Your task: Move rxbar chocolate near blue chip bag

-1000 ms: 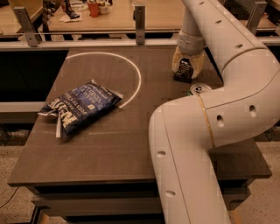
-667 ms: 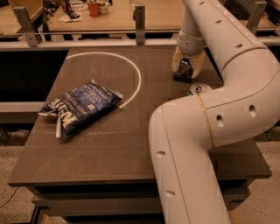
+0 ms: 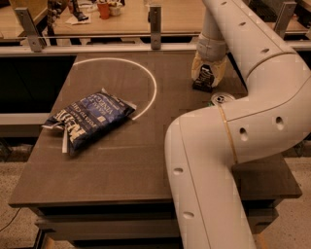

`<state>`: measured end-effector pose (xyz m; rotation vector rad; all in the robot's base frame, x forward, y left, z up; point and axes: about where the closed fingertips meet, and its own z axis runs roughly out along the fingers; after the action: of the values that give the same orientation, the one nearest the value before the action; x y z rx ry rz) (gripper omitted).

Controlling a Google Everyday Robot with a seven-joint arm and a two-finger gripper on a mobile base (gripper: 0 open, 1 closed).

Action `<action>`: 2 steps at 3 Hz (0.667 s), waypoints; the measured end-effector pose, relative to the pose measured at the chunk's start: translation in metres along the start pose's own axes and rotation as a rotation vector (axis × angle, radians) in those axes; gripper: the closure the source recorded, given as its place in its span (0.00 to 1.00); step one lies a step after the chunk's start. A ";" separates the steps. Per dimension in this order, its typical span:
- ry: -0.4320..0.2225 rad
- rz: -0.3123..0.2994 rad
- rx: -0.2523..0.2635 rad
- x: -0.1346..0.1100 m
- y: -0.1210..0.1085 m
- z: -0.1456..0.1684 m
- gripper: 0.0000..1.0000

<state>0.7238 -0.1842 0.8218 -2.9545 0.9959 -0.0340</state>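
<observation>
Far right of the table (image 3: 146, 165): the gripper (image 3: 206, 83) points straight down, low over the dark top, just past the end of a painted white arc (image 3: 153, 87).
Arm (image 3: 243, 126): one, cream-coloured. It rises from the lower foreground, bends at a thick elbow on the right, then runs up and back over the table before dropping through the wrist to the gripper.
Grip: the two fingers (image 3: 195, 73) stand either side of the rxbar chocolate (image 3: 203, 80) but are not closed on it. Whether the bar's lower edge touches the table cannot be told.
Rxbar chocolate: one, black with white lettering, upright between the fingers and well apart from the bag.
Blue chip bag (image 3: 90, 119): one, crinkled, lying flat at the left of the table partly inside the white arc, with its crimped ends pointing to the upper right and lower left.
Soda can (image 3: 221, 98): one, just beside the gripper on the near side. Only its top shows, as the arm hides the rest.
Beyond the table: a metal rail (image 3: 97, 48) with three upright posts (image 3: 154, 19), and behind it a wooden counter (image 3: 126, 19) carrying a red cup (image 3: 103, 9) and other small clutter.
</observation>
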 end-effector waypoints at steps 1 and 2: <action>0.000 0.000 0.000 0.000 0.000 -0.001 0.61; 0.000 0.001 0.000 0.000 0.001 -0.001 0.62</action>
<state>0.7232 -0.1845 0.8229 -2.9544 0.9977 -0.0345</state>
